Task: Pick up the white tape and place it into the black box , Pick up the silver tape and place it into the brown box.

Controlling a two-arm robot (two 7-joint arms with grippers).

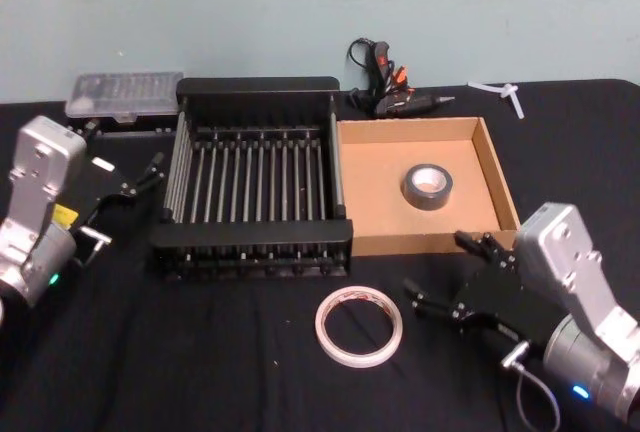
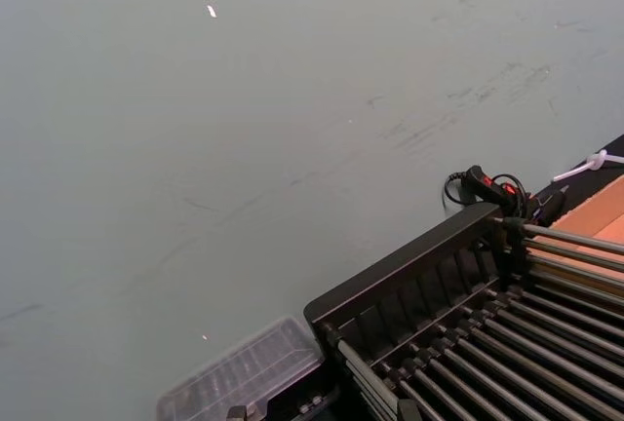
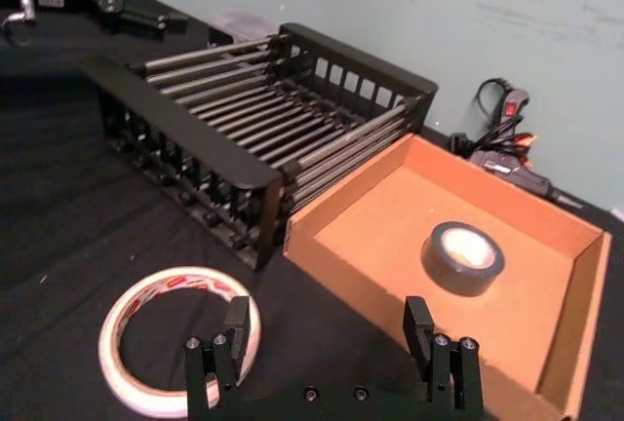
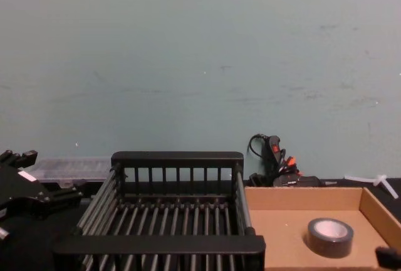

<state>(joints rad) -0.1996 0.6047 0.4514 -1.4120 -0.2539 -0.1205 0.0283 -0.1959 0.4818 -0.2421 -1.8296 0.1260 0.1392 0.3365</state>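
The white tape [image 1: 322, 324] lies flat on the black table in front of the black box [image 1: 255, 85], and it shows close up in the right wrist view [image 3: 127, 306]. My right gripper [image 1: 442, 270] hovers open just to the right of it, near the brown box's front wall, with nothing between its fingers [image 3: 419, 328]. The silver tape [image 1: 428, 200] lies flat inside the brown box [image 1: 375, 177], right of its centre. It also shows in the chest view [image 4: 329, 241]. My left gripper [image 1: 140, 180] rests open at the left side of the black box.
A clear plastic case [image 1: 118, 95] sits behind the crate's left corner. A black-and-orange glue gun [image 1: 392, 87] with its cord lies behind the brown box. A white plastic piece [image 1: 505, 92] lies at the back right. A blue-green wall closes the table's far edge.
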